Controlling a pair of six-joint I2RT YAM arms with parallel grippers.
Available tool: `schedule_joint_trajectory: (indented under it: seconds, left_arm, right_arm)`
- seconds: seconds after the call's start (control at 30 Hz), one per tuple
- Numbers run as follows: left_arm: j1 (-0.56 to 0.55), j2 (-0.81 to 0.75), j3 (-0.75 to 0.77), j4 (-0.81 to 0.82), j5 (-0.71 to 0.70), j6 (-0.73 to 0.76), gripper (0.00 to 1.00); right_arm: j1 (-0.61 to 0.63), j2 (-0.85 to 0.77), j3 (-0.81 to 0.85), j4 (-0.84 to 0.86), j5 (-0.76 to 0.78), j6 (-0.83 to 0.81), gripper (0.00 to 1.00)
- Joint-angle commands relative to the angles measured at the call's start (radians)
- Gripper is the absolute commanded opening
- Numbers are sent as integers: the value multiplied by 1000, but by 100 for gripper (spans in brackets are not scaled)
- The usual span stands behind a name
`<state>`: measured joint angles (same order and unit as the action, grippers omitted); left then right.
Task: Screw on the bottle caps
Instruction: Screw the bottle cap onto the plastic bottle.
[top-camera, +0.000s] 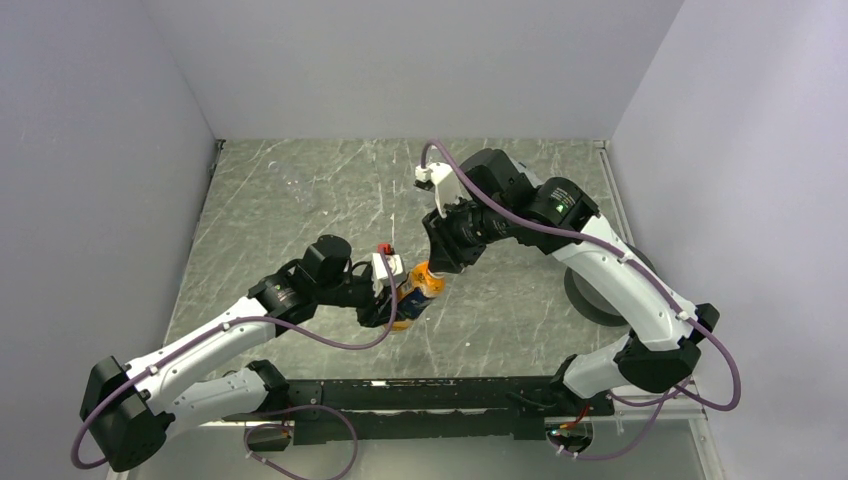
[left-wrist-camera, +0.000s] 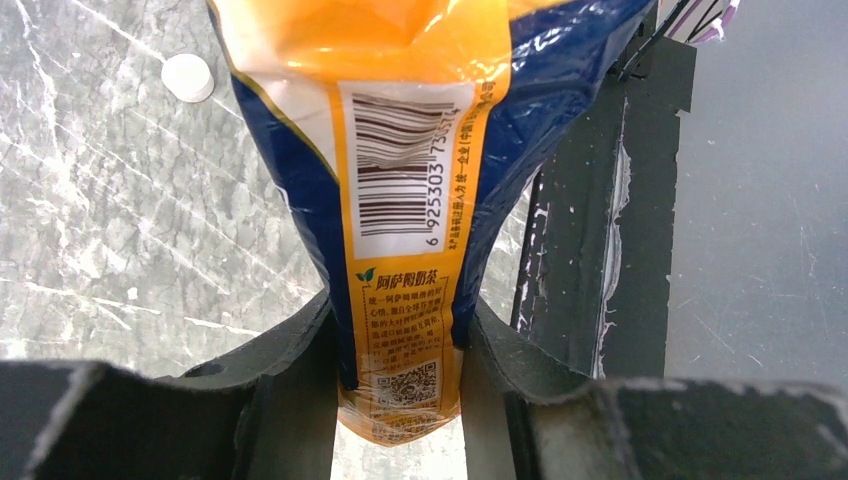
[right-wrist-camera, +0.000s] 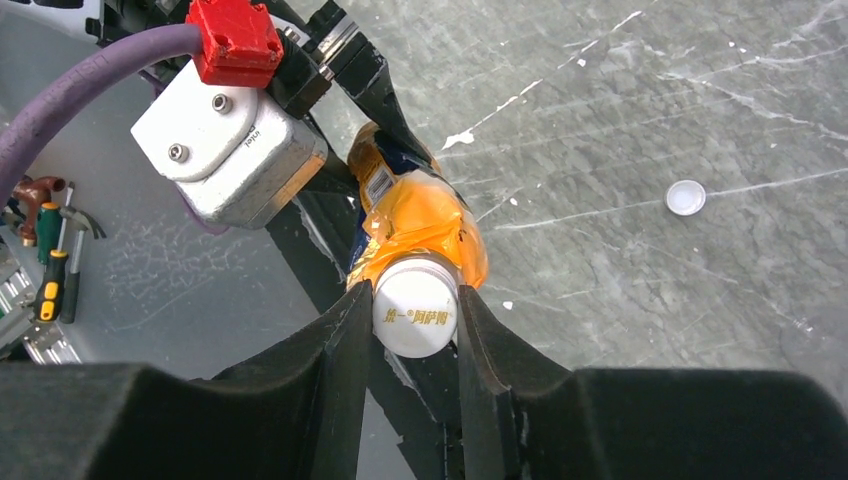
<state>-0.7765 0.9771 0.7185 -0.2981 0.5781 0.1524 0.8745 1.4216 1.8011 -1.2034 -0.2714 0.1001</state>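
Observation:
An orange bottle (top-camera: 425, 285) with a blue and orange label hangs tilted over the table's middle. My left gripper (top-camera: 400, 305) is shut on its lower body; in the left wrist view the label (left-wrist-camera: 400, 150) fills the gap between the fingers of that gripper (left-wrist-camera: 400, 400). A white bottle cap (right-wrist-camera: 415, 318) with gold lettering sits on the bottle's neck (right-wrist-camera: 420, 215). My right gripper (right-wrist-camera: 415, 310) is shut on this cap, a finger pressing each side, and reaches the bottle's top from the upper right (top-camera: 440, 268). Another white cap (right-wrist-camera: 685, 197) lies loose on the marble table (left-wrist-camera: 188, 77).
A large dark disc (top-camera: 590, 295) lies at the right, partly behind the right arm. A black rail (top-camera: 420, 395) runs along the near edge. Hand tools (right-wrist-camera: 50, 270) lie beyond the table edge in the right wrist view. Grey walls enclose three sides.

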Motion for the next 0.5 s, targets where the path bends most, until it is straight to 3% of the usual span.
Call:
schedule_joint_trajectory:
  seconds: [0.0, 0.17, 0.47]
  left_arm:
    - [2, -25, 4, 57, 9, -24, 0]
    - [3, -43, -29, 148, 21, -88, 0]
    - [6, -48, -75, 325, 58, -215, 0]
  right_arm:
    - [6, -39, -20, 47, 28, 14, 25]
    - [5, -95, -88, 151, 13, 48, 19]
    - [5, -151, -182, 301, -13, 99, 18]
